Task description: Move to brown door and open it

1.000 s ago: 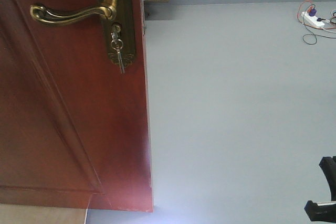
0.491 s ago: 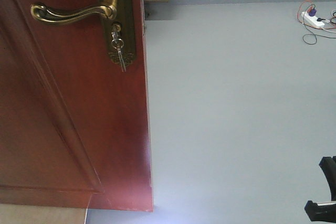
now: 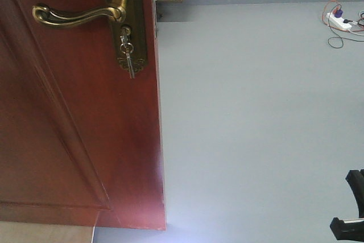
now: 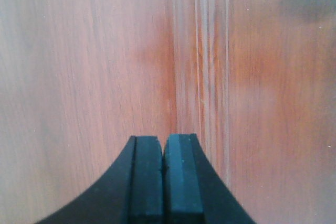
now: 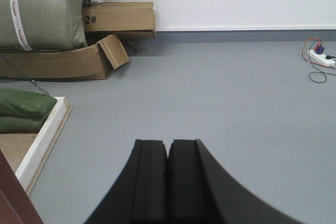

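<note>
The brown door (image 3: 79, 140) is filling the front view's left half, ajar, brass lever handle (image 3: 79, 12) untouched. The left gripper (image 4: 164, 182), jaws closed, is facing its panel; the right gripper (image 5: 168, 182) is pinched closed, empty, over the grey floor (image 5: 220, 93).

The brown door (image 3: 79, 140) fills the left, brass lever handle (image 3: 77, 14) above a key (image 3: 129, 61), beside grey floor (image 3: 256, 118).

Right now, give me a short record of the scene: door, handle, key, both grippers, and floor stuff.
door: brown door ajar, grey floor visible past its edge
handle: brass lever handle, roughly level
key: key hanging in lock
left gripper: shut, empty, close to wood panel
right gripper: shut, empty, above floor
floor items: power strip, cardboard boxes
</note>
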Tool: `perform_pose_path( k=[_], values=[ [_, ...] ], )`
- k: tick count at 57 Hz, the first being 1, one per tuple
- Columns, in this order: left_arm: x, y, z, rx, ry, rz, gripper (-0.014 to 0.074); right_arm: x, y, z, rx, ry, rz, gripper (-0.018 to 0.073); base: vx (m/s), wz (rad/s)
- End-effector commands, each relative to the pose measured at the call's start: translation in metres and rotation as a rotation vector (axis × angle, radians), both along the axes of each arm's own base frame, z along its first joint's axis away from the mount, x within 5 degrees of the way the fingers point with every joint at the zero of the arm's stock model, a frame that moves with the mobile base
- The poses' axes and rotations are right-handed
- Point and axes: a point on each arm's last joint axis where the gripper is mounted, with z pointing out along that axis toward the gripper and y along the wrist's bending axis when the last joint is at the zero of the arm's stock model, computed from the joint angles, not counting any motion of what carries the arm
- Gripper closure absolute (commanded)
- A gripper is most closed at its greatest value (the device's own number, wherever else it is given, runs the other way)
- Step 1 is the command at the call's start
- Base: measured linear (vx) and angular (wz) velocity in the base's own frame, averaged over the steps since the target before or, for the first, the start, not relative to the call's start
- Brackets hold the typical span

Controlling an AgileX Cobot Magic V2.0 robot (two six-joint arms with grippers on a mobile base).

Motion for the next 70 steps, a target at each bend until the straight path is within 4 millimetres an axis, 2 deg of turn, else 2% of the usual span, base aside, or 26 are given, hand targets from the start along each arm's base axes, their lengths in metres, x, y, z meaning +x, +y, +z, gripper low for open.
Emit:
perform_pose_path(
  k=[1, 70],
  values=[
    [-0.0039, 0.0, 0.0166, -0.01, -0.125, -0.003, 0.053, 0.0016, -0.0004, 0.0057, -0.005, -0.08, -0.002, 0.0559, 0.0, 0.0],
    [-0.0039, 0.0, 0.0166, -0.01, -0.125, -0.003, 0.053, 0.0016, -0.0004, 0.0057, -0.005, -0.08, -0.002, 0.0559, 0.0, 0.0]
  ],
)
